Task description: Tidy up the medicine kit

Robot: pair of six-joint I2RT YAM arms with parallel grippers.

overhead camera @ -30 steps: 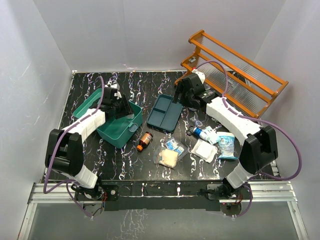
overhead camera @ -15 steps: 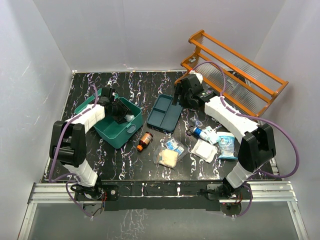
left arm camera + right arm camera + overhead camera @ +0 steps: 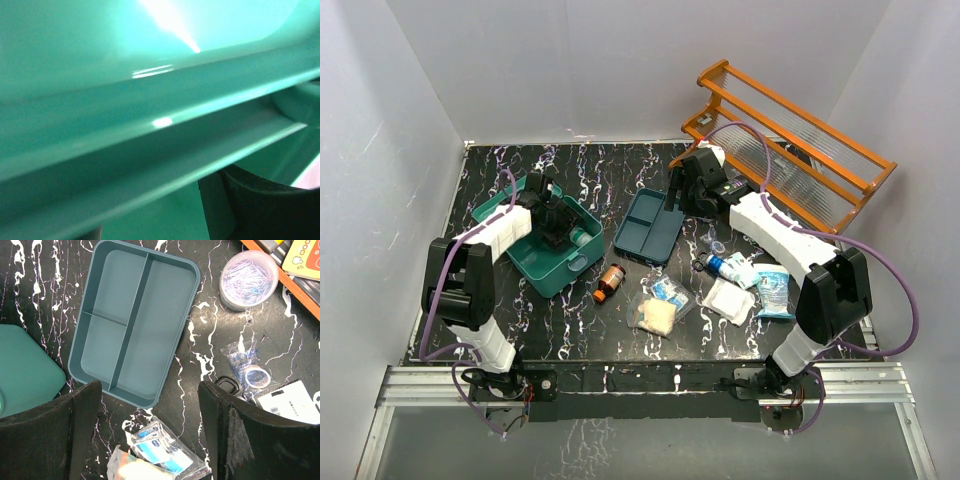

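Note:
The medicine kit (image 3: 542, 265) is a teal-green box standing open on the left of the table, its lid lying back to the far left. My left gripper (image 3: 558, 228) is down inside it. The left wrist view is filled by blurred teal plastic (image 3: 150, 60), with the gripper (image 3: 150, 231) showing its fingers apart and nothing between them. A small white item (image 3: 579, 237) lies in the box beside it. My right gripper (image 3: 672, 196) hovers open and empty (image 3: 150, 430) over the near end of the dark blue divided tray (image 3: 135, 320).
The orange rack (image 3: 790, 140) stands at the back right. A brown bottle (image 3: 609, 282), clear packets (image 3: 665, 295), a gauze pad (image 3: 728, 298), a blue-white bottle (image 3: 730, 268) and a blue pack (image 3: 772, 290) lie at the front. A tub of paperclips (image 3: 248, 279) sits by the rack.
My left gripper has dropped from the kit's raised rim down into the box, and the kit has shifted slightly. The right arm has hardly moved.

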